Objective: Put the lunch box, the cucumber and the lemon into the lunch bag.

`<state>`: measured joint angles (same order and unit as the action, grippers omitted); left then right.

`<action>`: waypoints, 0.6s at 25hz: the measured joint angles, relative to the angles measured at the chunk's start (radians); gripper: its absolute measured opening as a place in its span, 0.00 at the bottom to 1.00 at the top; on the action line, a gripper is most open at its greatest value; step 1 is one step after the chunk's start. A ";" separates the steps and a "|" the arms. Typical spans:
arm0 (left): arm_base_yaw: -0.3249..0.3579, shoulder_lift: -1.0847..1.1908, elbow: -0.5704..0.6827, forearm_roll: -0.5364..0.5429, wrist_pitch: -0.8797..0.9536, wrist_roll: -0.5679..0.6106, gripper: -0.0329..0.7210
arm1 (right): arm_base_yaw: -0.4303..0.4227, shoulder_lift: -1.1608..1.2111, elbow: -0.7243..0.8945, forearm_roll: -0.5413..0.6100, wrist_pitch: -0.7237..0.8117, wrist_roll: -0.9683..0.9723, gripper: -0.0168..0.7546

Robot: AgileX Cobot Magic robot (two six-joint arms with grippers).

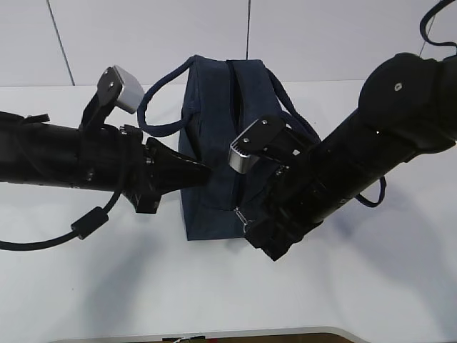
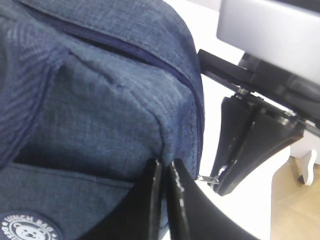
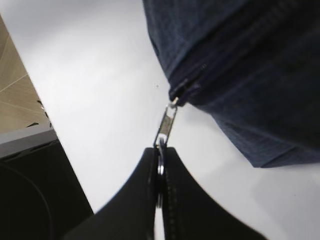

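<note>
One boxy navy lunch bag with two looped handles sits mid-bench. Left gripper jaws pinch its side fabric; right gripper jaws clamp the silver zipper pull.

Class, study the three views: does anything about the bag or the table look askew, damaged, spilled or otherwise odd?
Nothing stands out. The bag sits upright on the white table, fabric intact, zipper closed. The right gripper pinches the zipper pull; the left gripper nips the bag's side fabric. No spill shows.
</note>
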<state>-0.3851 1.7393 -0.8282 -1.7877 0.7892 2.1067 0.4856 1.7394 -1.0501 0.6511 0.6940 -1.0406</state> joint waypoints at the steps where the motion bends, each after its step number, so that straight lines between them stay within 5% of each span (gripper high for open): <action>1: 0.000 0.000 0.000 0.000 0.001 0.000 0.02 | 0.000 0.000 0.000 -0.002 0.000 0.003 0.03; 15: 0.000 0.000 0.000 0.000 0.005 0.000 0.02 | 0.000 -0.054 -0.061 -0.142 0.036 0.172 0.03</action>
<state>-0.3851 1.7393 -0.8282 -1.7877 0.7938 2.1067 0.4856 1.6858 -1.1108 0.5090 0.7302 -0.8684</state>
